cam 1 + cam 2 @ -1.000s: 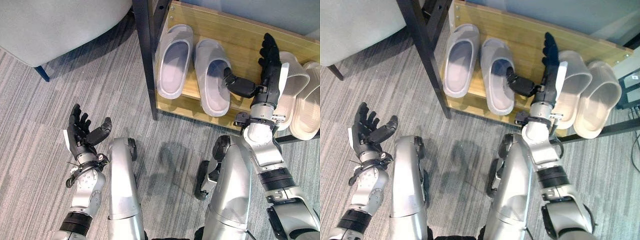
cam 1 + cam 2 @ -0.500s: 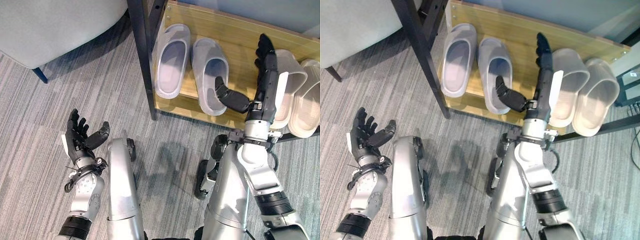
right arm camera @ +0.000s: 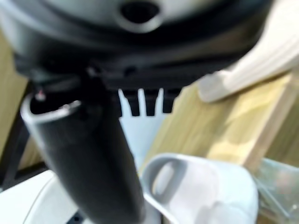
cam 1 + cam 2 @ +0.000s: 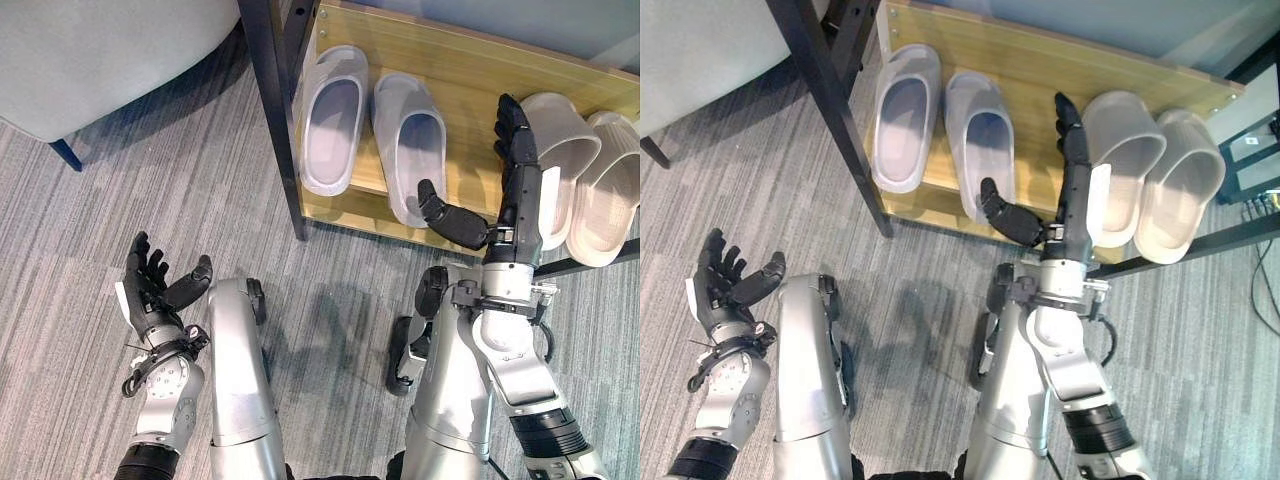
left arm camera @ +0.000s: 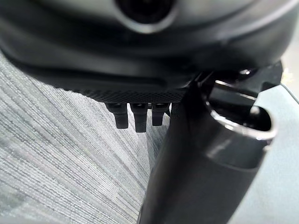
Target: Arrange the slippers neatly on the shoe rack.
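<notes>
Two grey slippers (image 4: 330, 118) (image 4: 408, 145) lie side by side on the wooden shelf of the shoe rack (image 4: 470, 75). To their right sit two beige slippers (image 4: 560, 160) (image 4: 612, 190), heels hanging over the shelf's front edge. My right hand (image 4: 515, 185) is open, fingers straight and pointing up over the shelf between the right grey slipper and the left beige one, thumb (image 4: 450, 218) spread toward the grey slipper's heel. It holds nothing. My left hand (image 4: 150, 290) is open, palm facing inward, over the carpet at the lower left, away from the rack.
The rack's black post (image 4: 272, 110) stands at the shelf's left end. A grey upholstered seat (image 4: 100, 50) with a dark leg fills the upper left. Striped grey carpet (image 4: 90, 220) covers the floor. A black cable (image 4: 1265, 290) runs at the far right.
My right hand has drawn back toward me, over the shelf's front edge. My left hand has dropped slightly. The camera view has shifted.
</notes>
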Robot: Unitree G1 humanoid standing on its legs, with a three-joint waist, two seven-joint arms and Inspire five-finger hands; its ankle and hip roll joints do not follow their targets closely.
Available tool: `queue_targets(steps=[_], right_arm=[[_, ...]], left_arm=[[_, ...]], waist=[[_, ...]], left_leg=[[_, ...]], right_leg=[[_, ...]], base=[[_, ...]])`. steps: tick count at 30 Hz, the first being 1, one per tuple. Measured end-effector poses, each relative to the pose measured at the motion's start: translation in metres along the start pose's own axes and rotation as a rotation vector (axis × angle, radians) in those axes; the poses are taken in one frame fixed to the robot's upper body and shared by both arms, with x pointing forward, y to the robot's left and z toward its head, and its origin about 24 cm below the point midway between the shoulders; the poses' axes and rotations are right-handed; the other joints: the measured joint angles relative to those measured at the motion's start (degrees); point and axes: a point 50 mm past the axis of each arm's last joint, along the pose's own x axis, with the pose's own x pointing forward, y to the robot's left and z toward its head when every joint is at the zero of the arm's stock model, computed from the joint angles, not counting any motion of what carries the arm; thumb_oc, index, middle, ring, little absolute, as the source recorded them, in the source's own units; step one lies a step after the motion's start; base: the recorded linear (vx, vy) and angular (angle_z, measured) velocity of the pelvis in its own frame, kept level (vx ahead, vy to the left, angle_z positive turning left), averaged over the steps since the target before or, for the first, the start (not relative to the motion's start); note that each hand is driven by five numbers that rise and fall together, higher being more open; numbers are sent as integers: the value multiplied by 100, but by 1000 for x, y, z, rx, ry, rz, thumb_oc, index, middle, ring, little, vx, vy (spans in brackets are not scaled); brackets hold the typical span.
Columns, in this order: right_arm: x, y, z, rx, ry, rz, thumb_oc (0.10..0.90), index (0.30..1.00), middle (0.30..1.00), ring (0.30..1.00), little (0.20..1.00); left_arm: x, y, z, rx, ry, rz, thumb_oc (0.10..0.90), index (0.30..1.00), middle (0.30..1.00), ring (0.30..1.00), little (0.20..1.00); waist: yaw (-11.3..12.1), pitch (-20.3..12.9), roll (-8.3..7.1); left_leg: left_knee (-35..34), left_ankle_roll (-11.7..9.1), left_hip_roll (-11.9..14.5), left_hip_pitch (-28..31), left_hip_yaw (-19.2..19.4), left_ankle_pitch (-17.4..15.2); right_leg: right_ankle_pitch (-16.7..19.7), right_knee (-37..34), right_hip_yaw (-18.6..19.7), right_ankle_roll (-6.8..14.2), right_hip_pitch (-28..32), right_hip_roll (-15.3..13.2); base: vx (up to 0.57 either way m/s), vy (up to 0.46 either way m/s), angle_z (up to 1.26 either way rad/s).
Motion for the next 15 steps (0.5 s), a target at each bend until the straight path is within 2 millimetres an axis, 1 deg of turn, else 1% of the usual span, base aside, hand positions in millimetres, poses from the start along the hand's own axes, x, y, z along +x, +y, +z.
queue_targets(steps=[5,9,12,15], right_arm=[[-1,2,-4,66,45,21,800,900,900,900,900],[-3,8,-7,123,86,60,800,900,900,900,900],[-3,13,-10,178,124,84,800,900,900,900,900],[-1,17,-12,208,153,107,800,900,900,900,900]], left_arm=[[0,1,0,2,3,5,800,900,900,900,900],[2,2,0,9,11,12,800,900,900,900,900],[3,4,1,9,8,21,800,900,900,900,900],[3,4,1,8,8,21,800,900,900,900,900]], waist=[[-14,-3,-27],[-17,-3,-89],[-23,-2,-120],[-22,-2,-125]], left_leg=[[0,0,4,11,0,0],[-1,0,12,35,-1,0],[0,0,10,61,-1,0],[0,0,9,70,-6,0]], right_leg=[[1,1,1,1,7,16],[1,0,3,2,17,88],[1,0,3,2,53,86],[1,-1,2,3,72,87]], base=[[0,0,0],[0,0,0],[0,0,0],[0,0,0]])
